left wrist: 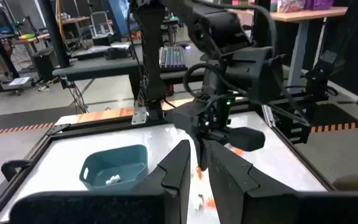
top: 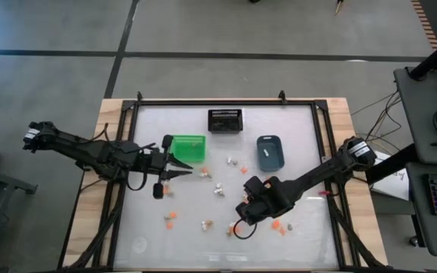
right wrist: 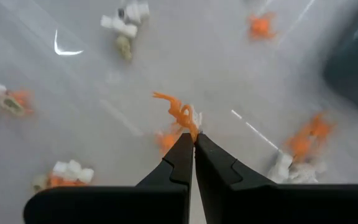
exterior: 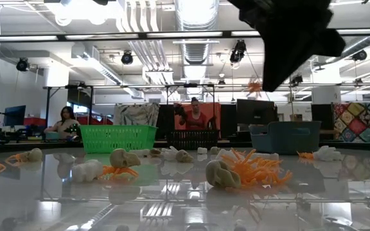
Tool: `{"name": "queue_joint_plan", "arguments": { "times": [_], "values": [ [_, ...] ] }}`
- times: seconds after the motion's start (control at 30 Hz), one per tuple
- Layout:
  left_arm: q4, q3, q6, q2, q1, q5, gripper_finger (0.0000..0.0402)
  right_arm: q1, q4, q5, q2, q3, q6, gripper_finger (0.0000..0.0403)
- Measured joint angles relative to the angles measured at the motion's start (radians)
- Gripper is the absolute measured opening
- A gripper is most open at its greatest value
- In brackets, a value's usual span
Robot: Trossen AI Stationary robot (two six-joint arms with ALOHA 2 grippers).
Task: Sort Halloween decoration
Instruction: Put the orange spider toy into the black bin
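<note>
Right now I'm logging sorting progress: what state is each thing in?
Right pincer: shut on an orange trinket.
Left pincer: nearly closed, beside the green bin.
Blue-grey bin: holds a white piece.
Black mesh bin: upright, contents unclear.
Loose trinkets: scattered, unsorted.

L arm reaches in from the left, pincer [top: 182,171] near-closed; R pincer [right wrist: 193,142] closed, angled down.

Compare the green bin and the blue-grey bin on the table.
The green bin has open lattice walls; the blue-grey bin has solid walls. The green bin sits beside the left gripper, while the blue-grey bin stands apart from both grippers. The left wrist view shows a small white piece inside the blue-grey bin; the green bin's contents cannot be made out. Both sit upright on the table.
</note>
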Motion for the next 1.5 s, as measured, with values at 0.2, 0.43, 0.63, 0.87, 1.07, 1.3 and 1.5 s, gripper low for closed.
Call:
{"name": "queue_joint_plan", "arguments": {
  "times": [0.2,0.43,0.63,0.87,1.07,1.3,1.5],
  "values": [
    [0.011,0.000,0.013,-0.059,0.000,0.000,0.0038,-0.121,0.087,0.033,-0.032,0.000,-0.198,0.0008],
    [-0.028,-0.001,0.040,-0.137,0.000,0.000,0.0038,-0.356,0.283,-0.008,-0.043,0.000,-0.536,0.0008],
    [-0.067,-0.024,0.075,-0.182,0.002,-0.006,0.0038,-0.607,0.433,-0.128,-0.030,0.000,-0.777,0.0008],
    [-0.109,-0.050,0.184,-0.212,0.006,-0.285,0.0038,-0.863,0.507,-0.263,0.019,0.000,-0.948,0.0008],
    [-0.124,-0.089,0.203,-0.220,0.006,-0.339,0.0038,-0.962,0.523,-0.343,0.080,0.000,-1.021,0.0009],
    [-0.128,-0.096,0.150,-0.218,0.006,-0.340,0.0038,-0.971,0.527,-0.361,0.101,0.000,-1.047,0.0016],
    [-0.127,-0.097,0.118,-0.212,0.006,-0.340,0.0038,-0.971,0.518,-0.364,0.101,0.000,-1.047,0.0069]
  ]
}}
